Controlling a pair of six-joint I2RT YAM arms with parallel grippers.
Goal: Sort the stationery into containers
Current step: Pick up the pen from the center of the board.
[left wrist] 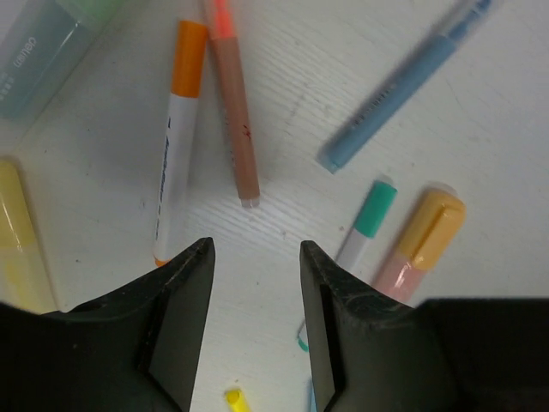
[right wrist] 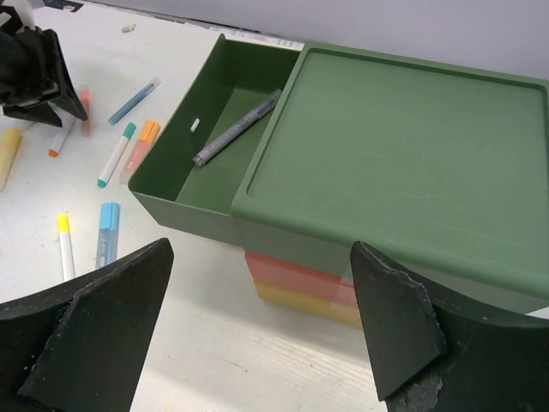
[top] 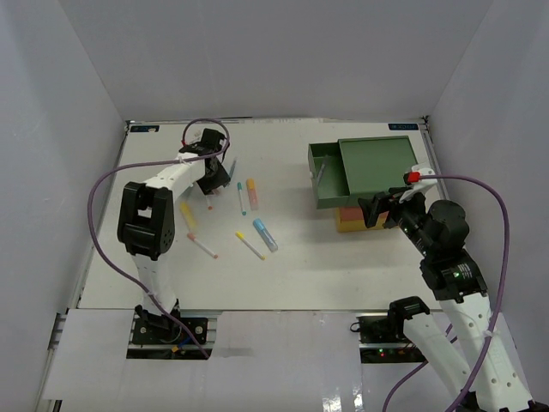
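My left gripper (top: 213,176) is open and empty, low over the table at the back left; in the left wrist view (left wrist: 256,249) its jaws point at bare table just below an orange-and-white marker (left wrist: 176,129) and a red-orange stick (left wrist: 233,103). A blue pen (left wrist: 403,81), a teal-capped pen (left wrist: 364,223) and an orange-pink highlighter (left wrist: 420,240) lie to the right. The stacked containers (top: 377,163) stand at the right, with the green top drawer (right wrist: 171,193) pulled out and a grey pen (right wrist: 236,129) inside. My right gripper (top: 382,210) is open and empty in front of the stack (right wrist: 262,249).
More stationery lies mid-table: a yellow highlighter (top: 188,215), an orange-tipped pen (top: 202,245), a yellow-tipped pen (top: 250,245) and a blue highlighter (top: 265,234). The red-orange drawer (right wrist: 292,273) and the yellow drawer (right wrist: 300,300) are shut. White walls enclose the table.
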